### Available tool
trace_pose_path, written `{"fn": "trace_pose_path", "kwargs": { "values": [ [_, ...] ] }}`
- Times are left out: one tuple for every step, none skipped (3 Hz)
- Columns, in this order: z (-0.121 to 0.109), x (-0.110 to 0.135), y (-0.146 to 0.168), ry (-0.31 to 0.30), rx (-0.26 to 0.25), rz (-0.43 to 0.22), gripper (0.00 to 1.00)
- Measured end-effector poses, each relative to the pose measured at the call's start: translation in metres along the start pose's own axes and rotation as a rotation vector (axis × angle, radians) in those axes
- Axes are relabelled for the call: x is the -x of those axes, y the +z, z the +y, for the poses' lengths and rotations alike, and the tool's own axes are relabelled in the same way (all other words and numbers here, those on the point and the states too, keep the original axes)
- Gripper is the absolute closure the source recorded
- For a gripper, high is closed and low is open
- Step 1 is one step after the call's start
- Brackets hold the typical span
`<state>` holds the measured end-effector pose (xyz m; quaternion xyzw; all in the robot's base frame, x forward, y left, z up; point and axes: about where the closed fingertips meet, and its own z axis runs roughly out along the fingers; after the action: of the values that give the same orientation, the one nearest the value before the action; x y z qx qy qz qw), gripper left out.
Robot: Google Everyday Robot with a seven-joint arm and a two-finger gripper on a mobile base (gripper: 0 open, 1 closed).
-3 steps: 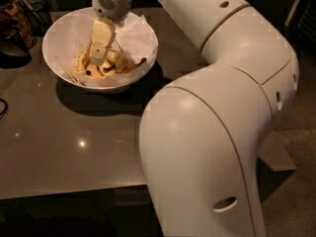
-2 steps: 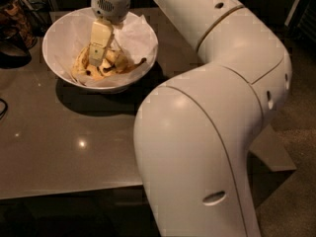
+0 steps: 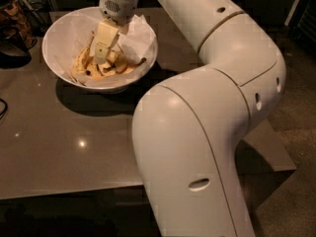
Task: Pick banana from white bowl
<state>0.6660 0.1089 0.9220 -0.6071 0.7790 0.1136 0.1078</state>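
One white robot arm [image 3: 222, 107] fills the right of the frame, reaching to a white bowl [image 3: 59, 28] at upper left on a glossy brown table [image 3: 59, 147]. Its pincer [image 3: 101, 59] is sunk among yellow bananas [image 3: 121, 69] on crumpled paper [image 3: 138, 33]; whether it grips anything cannot be told. The freckled banana [image 3: 83, 60] lies in the bowl, just left of the pincer. Risk: the soft overripe fruit may squash or slip, or a neighbouring banana may lift instead.
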Motion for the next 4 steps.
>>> {"fn": "trace_pose_path", "kwargs": {
  "values": [
    [-0.005, -0.003, 0.0, 0.024, 0.004, -0.009, 0.11],
    [-0.008, -0.001, 0.001, 0.03, 0.004, -0.008, 0.15],
    [-0.009, 0.004, 0.004, 0.026, 0.0, -0.001, 0.23],
    [-0.011, 0.009, 0.009, 0.02, -0.003, 0.008, 0.25]
  ]
}}
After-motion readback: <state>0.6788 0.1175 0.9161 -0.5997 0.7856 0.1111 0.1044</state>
